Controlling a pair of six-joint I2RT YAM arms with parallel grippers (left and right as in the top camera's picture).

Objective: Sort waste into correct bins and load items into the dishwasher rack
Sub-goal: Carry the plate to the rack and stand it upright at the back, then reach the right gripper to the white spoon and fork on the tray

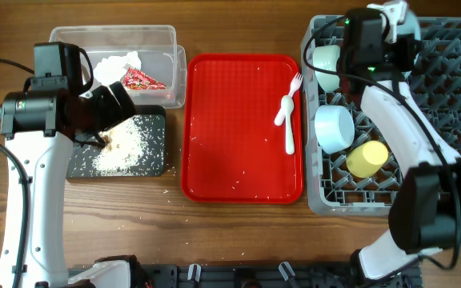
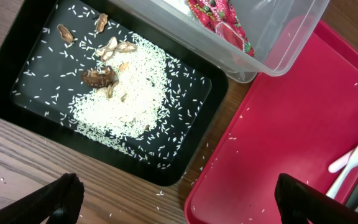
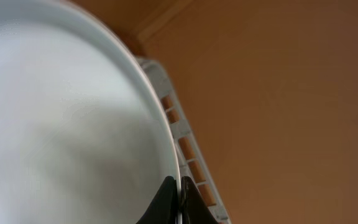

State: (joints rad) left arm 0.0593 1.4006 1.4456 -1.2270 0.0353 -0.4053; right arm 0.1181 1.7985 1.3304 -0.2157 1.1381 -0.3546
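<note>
My left gripper [image 2: 182, 208] is open and empty, above the black tub [image 2: 11, 93]. In the overhead view it [image 1: 117, 100] hovers over the black tub [image 1: 157, 164], which holds rice grains [image 1: 126, 148] with brown bits [image 2: 98, 76]. The clear tub [image 1: 165, 36] holds the red wrapper [image 1: 142, 78] and white tissue [image 1: 118, 64]. My right gripper [image 3: 179, 202] is shut on the rim of the pale blue plate [image 3: 61, 124], held on edge over the far side of the grey rack [image 1: 454, 96]. Two bowls [image 1: 326, 58] [image 1: 334, 126] and the yellow cup [image 1: 367, 158] sit in the rack.
The flat red tray [image 1: 238, 160] lies in the middle with scattered grains and the white fork [image 1: 288, 112] near its right edge. The fork also shows in the left wrist view [image 2: 353, 158]. A few loose grains lie on the wood beside the black tub.
</note>
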